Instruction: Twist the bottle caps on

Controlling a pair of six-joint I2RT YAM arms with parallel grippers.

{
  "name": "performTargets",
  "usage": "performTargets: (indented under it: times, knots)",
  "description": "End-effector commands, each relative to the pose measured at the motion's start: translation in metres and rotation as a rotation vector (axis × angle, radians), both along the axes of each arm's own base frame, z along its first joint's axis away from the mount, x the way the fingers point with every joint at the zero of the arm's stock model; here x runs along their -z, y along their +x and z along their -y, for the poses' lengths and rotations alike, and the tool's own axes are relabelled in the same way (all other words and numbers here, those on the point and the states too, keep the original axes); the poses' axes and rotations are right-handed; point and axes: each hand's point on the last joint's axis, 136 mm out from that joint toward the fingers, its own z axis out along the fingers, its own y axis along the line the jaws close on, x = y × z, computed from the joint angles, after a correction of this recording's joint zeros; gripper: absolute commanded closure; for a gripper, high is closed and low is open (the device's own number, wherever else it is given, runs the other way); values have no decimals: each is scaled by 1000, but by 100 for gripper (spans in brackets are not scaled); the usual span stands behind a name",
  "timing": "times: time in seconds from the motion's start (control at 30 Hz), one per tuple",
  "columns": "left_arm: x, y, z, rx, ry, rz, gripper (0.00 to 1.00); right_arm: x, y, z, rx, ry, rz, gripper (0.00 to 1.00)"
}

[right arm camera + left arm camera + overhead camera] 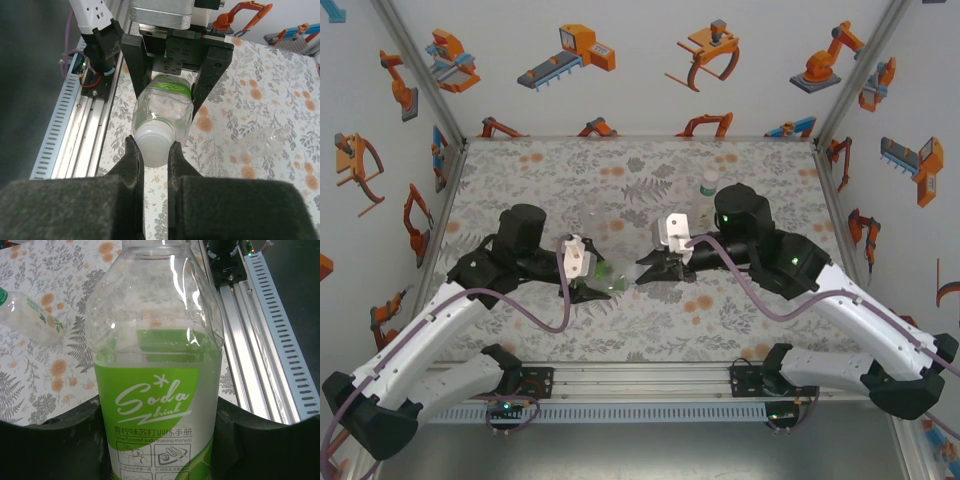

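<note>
Right gripper [154,150] is pinched tight on the whitish round plastic cap [152,139], which I see seated on the neck of the clear plastic bottle with a green-and-white label [162,105]. Left gripper [159,440] clamps that bottle's body, sideways over the floral-patterned table [720,320].

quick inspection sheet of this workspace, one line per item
surface: floral-patterned table cover, lying flat
job's things: clear plastic bottle with green-and-white label held between both arms; white round plastic cap on its neck; clear bottle lying on the cover, apparently uncapped; small bottle at the far right
clutter: nothing seen
grippers: left tool shut on the labelled bottle's body; right tool shut on the cap
cables: purple cables looped along each arm
surroundings: white walls with orange robot pictures; aluminium rail at the near edge
</note>
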Motion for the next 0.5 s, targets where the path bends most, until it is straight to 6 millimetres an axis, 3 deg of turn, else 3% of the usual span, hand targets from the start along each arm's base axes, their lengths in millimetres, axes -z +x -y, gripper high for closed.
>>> performTargets:
  times: [0.0, 0.2, 0.47]
  knots:
    - [-24, -7, 1, 39, -78, 61, 100, 11, 10, -11, 56, -13, 71, 100]
    - [-28, -5, 1, 20, -101, 78, 100, 29, 22, -21, 135, -44, 77, 100]
    - [-29, 9, -1, -65, -103, 117, 100, 23, 53, -16, 369, 43, -52, 100]
